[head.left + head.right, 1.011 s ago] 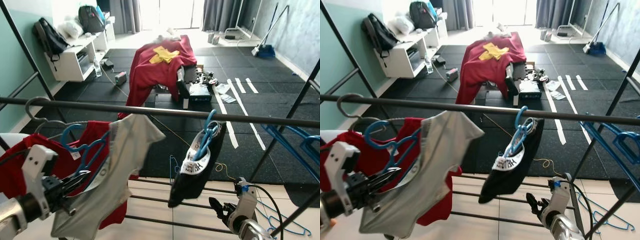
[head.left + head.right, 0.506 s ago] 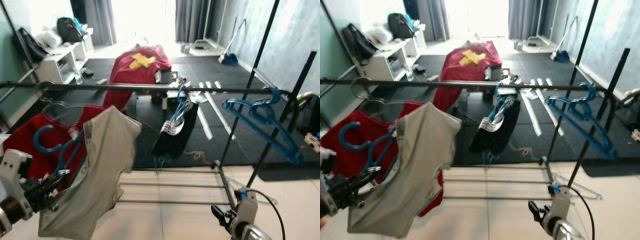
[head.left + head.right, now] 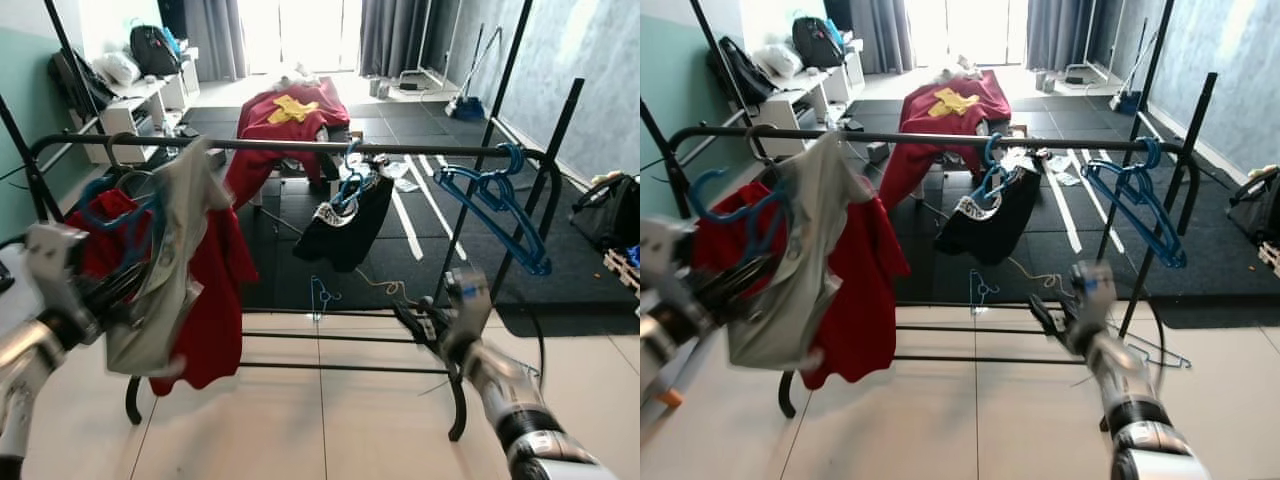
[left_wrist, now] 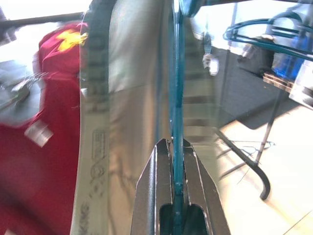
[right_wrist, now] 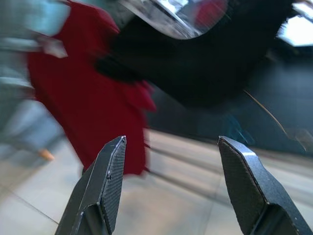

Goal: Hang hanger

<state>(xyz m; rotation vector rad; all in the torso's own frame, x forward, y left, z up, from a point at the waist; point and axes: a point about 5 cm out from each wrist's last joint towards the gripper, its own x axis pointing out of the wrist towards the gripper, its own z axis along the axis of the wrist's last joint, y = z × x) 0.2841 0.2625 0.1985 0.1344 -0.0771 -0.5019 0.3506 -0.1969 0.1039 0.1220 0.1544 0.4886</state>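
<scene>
A blue hanger (image 3: 730,210) carrying grey boxer shorts is pinched in my left gripper (image 3: 118,288). In the left wrist view the black fingers (image 4: 156,171) are shut on the hanger's blue bar (image 4: 177,112). Its hook sits just below the left end of the black rack rail (image 3: 280,146). A red shirt (image 3: 210,300) hangs on the rail behind it. My right gripper (image 3: 415,320) reaches forward by the rack's lower bars, open with nothing between its fingers (image 5: 105,186).
A black garment on a blue hanger (image 3: 345,212) hangs mid-rail, and bare blue hangers (image 3: 495,205) hang at its right end. A blue hanger (image 3: 320,294) lies on the floor. Behind are a red-draped table (image 3: 290,112), a white shelf (image 3: 135,108) and a black bag (image 3: 612,210).
The whole picture has shifted, and the rack now looks farther off. My left arm has lifted the hanger and grey boxer shorts up near the rail's left end. My right arm has risen forward.
</scene>
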